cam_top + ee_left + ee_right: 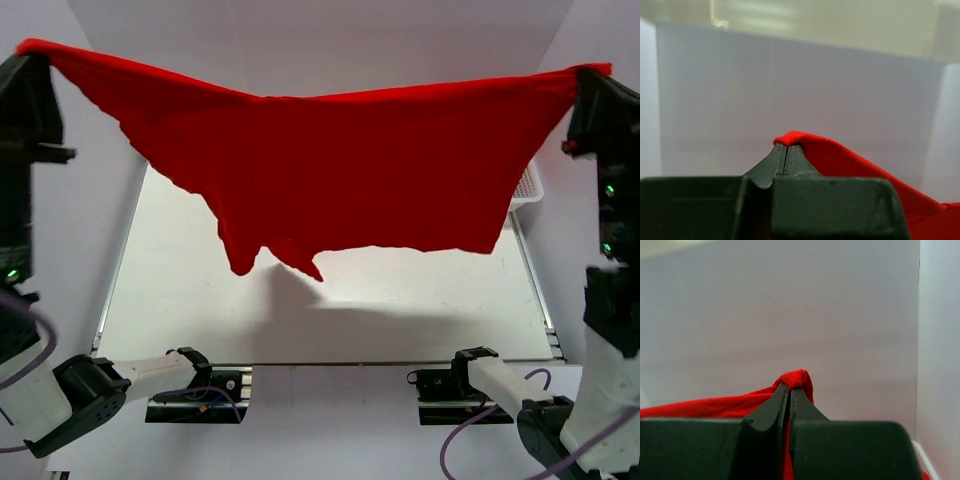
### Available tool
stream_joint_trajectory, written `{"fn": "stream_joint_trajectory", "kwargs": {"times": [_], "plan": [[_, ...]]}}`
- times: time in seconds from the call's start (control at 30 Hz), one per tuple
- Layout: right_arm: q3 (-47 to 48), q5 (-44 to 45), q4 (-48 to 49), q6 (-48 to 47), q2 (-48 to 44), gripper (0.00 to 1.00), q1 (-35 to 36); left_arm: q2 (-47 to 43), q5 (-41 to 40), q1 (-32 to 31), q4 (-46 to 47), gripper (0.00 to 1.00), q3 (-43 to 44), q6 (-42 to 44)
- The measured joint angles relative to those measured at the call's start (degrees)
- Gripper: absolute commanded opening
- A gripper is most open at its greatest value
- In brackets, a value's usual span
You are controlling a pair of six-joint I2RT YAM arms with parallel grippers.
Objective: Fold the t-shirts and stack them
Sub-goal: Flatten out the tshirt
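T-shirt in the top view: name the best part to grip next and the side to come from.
Probably the hanging tip of the t-shirt, from below: it dangles free above the table, while the left gripper and right gripper pinch both top corners, leaving the lower edge loose.

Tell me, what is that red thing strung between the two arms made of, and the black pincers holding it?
The red t-shirt looks like soft matte knit cloth, probably cotton: it sags between its held corners and hangs in limp folds. The left gripper and right gripper look like hard black plastic, dull with smooth moulded edges; coated metal is possible.
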Motion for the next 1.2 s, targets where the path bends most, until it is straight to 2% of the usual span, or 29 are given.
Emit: {"fn": "stream_joint_trajectory", "kwargs": {"times": [0.17, 0.37, 0.57, 0.73, 0.83, 1.0, 1.1, 1.2], "plan": [[1.9, -2.8, -0.3, 0.0, -5.5, 0.00, 0.0, -2.7, 8.7, 0.0, 0.5, 0.00, 2.8, -0.8], [6.1, -4.1, -0.4, 0.2, -8.6, 0.00, 0.0, -3.2, 14.1, 0.6, 2.3, 0.00, 4.9, -2.0], [3.0, -4.1, -0.6, 0.6, -9.8, 0.00, 0.0, -2.1, 14.9, 1.2, 3.7, 0.00, 3.8, -2.2], [-7.2, -3.3, 1.5, 2.0, -9.8, 0.00, 0.0, -0.5, 10.4, 1.2, 6.2, 0.00, -1.4, 0.4], [-21.0, -3.1, 5.9, 4.4, -9.4, 0.00, 0.0, 1.9, 1.9, 1.0, 11.7, 0.00, -8.7, 4.6], [-45.4, -3.6, 14.6, 10.6, -4.2, 0.00, 0.0, 9.2, -12.5, 2.5, 24.6, 0.00, -28.9, 10.4], [-53.2, -4.7, 17.0, 13.6, 4.3, 0.00, 0.0, 16.6, -16.9, 5.3, 29.2, 0.00, -40.1, 11.5], [-54.7, -5.9, 18.6, 14.7, 14.3, 0.00, 0.0, 25.9, -18.5, 10.1, 31.3, 0.00, -48.0, 10.1]]}}
